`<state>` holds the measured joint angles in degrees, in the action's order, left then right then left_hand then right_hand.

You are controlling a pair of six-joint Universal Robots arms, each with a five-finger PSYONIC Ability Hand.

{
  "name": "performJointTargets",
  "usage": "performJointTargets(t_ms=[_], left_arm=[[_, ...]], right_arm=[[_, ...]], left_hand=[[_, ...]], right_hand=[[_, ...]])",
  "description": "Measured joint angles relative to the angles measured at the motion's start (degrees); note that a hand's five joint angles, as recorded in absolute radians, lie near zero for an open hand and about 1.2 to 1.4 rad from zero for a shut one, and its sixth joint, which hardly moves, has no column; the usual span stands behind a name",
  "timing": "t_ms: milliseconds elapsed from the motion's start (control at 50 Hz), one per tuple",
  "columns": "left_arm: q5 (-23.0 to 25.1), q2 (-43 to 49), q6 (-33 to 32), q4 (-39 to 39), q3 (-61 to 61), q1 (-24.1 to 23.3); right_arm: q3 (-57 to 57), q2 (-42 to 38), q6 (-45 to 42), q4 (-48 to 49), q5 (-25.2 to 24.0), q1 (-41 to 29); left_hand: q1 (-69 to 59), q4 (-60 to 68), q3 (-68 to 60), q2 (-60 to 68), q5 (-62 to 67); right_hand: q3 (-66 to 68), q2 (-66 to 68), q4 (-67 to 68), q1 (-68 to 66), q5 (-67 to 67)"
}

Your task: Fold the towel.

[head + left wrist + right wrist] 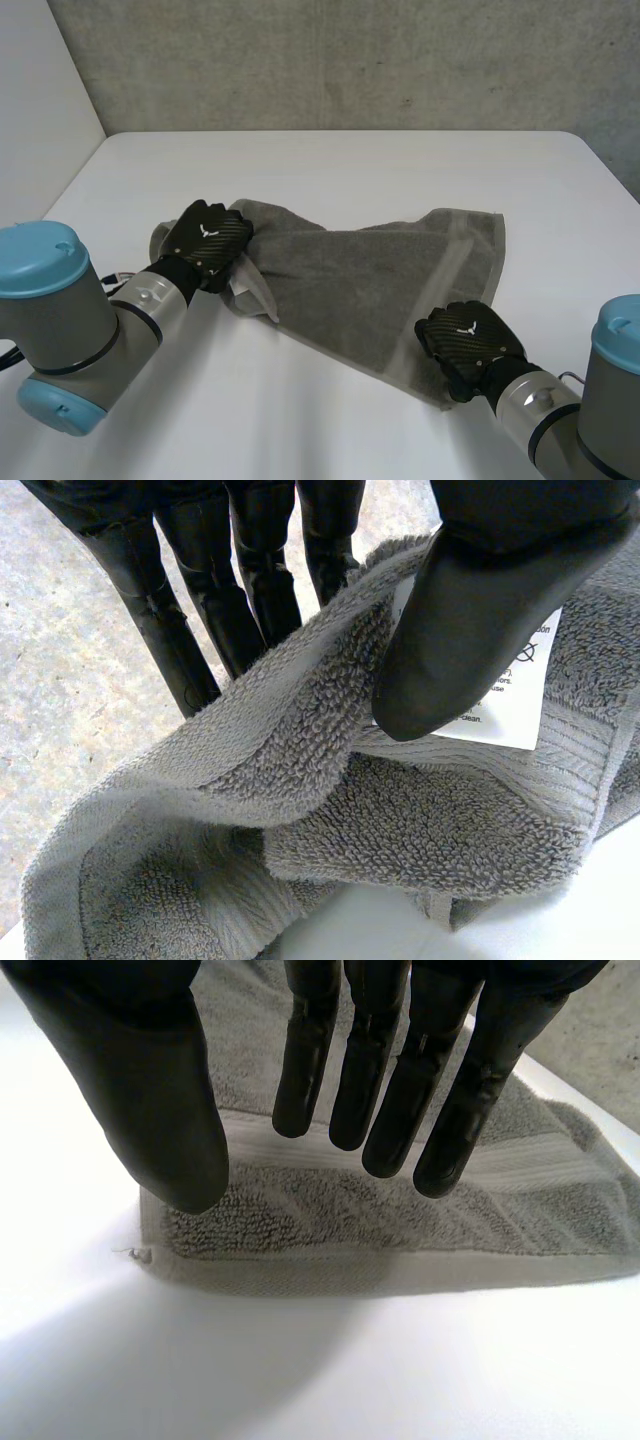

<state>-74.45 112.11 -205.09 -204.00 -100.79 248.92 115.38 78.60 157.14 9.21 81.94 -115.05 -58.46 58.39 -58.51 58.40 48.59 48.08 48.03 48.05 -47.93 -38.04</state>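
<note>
Head view: white table [350,170] bears towel [350,290]; concrete wall [350,60] behind.

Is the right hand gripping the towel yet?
No: in the right wrist view the right hand holds its fingers straight above a corner of the towel, pinching no cloth.

We see a grey terry towel [370,285] spread slantwise on the white table [350,170], its left end bunched, white care label [525,695] showing.
</note>
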Motion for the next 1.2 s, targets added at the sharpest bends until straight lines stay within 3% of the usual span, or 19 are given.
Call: performJointTargets(t_ms=[100, 360, 1080, 1200], left_arm=[[0.00, -0.07, 0.03, 0.00, -0.09, -0.04], [0.00, -0.11, -0.03, 0.04, -0.54, -0.09], [0.01, -0.06, -0.05, 0.00, -0.46, -0.01], [0.00, -0.06, -0.05, 0.00, -0.41, -0.01]], right_arm=[[0.13, 1.04, -0.30, -2.42, -0.55, 0.00], [2.50, 2.17, -1.53, -5.94, -2.79, 0.06], [2.74, -1.24, -3.79, -0.99, -5.44, 2.60], [2.77, -1.25, -3.80, -0.87, -5.40, 2.97]], left_hand=[[0.32, -0.16, 0.34, -0.21, -0.21], [2.23, -2.22, 2.38, -2.30, -2.15], [3.20, -3.14, 3.29, -3.27, -3.22], [4.75, -4.53, 4.35, -4.50, -4.66]], right_hand=[[-6.66, -6.29, -6.16, 6.40, 6.99], [-9.15, -8.10, -8.97, 9.05, 10.27], [-6.57, -7.84, -6.64, 6.94, 6.50], [0.67, 0.91, 0.68, -0.89, -0.80]])
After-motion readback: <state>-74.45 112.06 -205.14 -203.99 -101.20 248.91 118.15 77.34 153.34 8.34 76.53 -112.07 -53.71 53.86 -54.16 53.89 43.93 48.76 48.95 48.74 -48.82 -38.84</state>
